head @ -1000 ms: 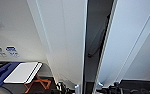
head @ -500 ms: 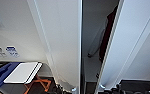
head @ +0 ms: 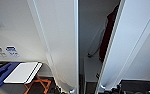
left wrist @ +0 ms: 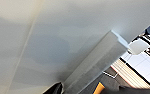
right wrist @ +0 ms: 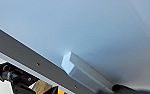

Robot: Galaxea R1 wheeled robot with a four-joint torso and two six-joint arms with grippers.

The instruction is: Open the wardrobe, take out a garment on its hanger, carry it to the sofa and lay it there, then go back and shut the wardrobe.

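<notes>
Table (head: 22, 72) sat far left; we faced the wardrobe (head: 58, 45), doors parted, so the maroon garment (head: 108, 37) hung visible inside the gap. Handles loomed close in both wrist views, likely for pulling; finger state we couldn't tell.

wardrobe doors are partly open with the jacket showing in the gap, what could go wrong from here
The gap between the wardrobe doors looks narrow, so the maroon garment may snag coming out. Its white sleeve hangs near the right door's edge and could catch. The folding table stands close to the left door's swing.
</notes>
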